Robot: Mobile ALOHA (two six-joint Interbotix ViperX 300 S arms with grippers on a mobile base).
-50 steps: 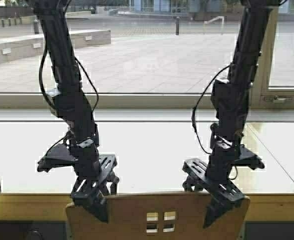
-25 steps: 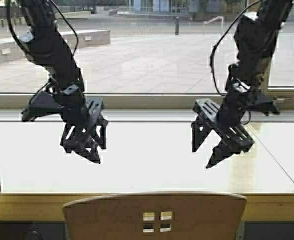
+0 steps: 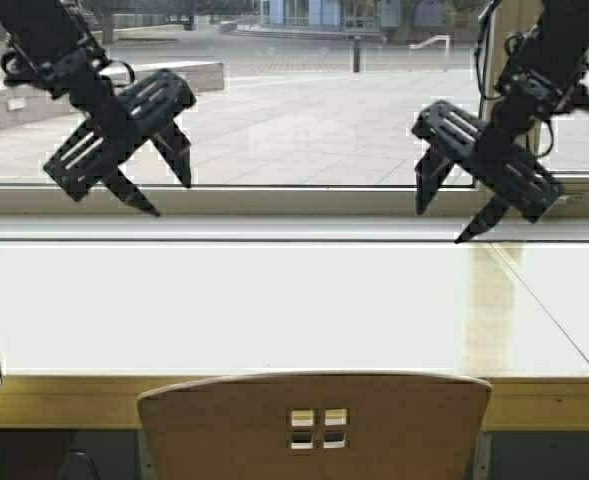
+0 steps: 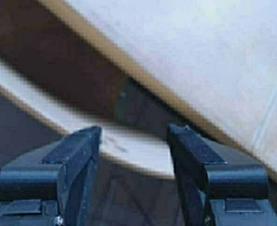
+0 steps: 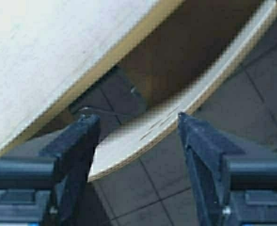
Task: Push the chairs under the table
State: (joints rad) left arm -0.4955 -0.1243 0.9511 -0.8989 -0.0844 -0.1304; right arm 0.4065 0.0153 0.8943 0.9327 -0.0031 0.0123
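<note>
High view first: the light tan bent-plywood chair (image 3: 314, 425) with four small square cutouts in its curved backrest stands at the near side of the long table (image 3: 274, 310) with a pale glossy top and light wood front edge, its backrest rising just in front of that edge and its seat hidden below. Both arms are raised well above the tabletop, in front of the large window (image 3: 294, 110) that looks out on a paved plaza. On the left, the black left gripper (image 3: 159, 185) hangs with its fingers spread and nothing between them; on the right, the black right gripper (image 3: 452, 215) is likewise released and empty, fingertips angled down toward the table. Neither touches the chair. Left wrist view: the left gripper (image 4: 134, 134) shows two parted fingers, and beyond the gap lie the curved top of the chair's backrest (image 4: 129, 150), the wood edge of the table (image 4: 143, 80) and dark floor tiles (image 4: 16, 136). Right wrist view: the right gripper (image 5: 138, 125) is also spread, with the chair's pale curved backrest (image 5: 185, 108) running between its fingers far below, close under the table's (image 5: 58, 56) wood edge, over the grey tiled floor (image 5: 265, 94)
</note>
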